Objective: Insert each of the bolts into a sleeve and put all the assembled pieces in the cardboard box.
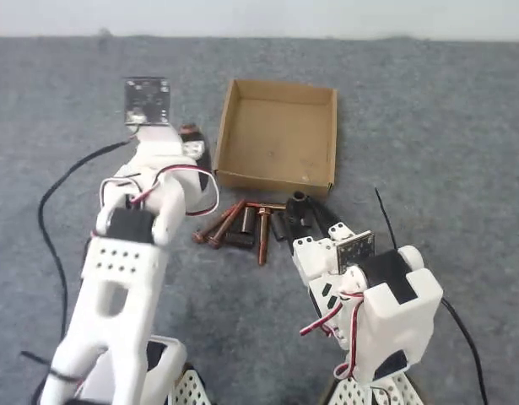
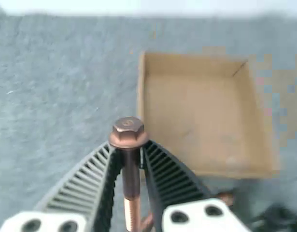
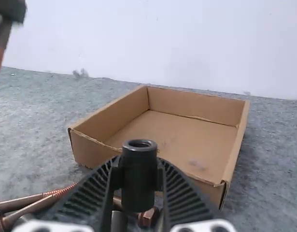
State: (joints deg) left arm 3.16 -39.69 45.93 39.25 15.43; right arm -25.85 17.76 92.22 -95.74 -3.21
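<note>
My left gripper is shut on a copper bolt, hex head up, held beside the cardboard box. In the high view that bolt's head peeks out left of the box. My right gripper is shut on a black sleeve, standing upright with its bore up, just in front of the box. In the high view the sleeve sits above the pile. Loose copper bolts and black sleeves lie on the carpet before the box.
Grey carpet covers the floor around the box. The left arm's body stands over the left of the pile, and the right arm's body at the lower right. A black cable trails at the left.
</note>
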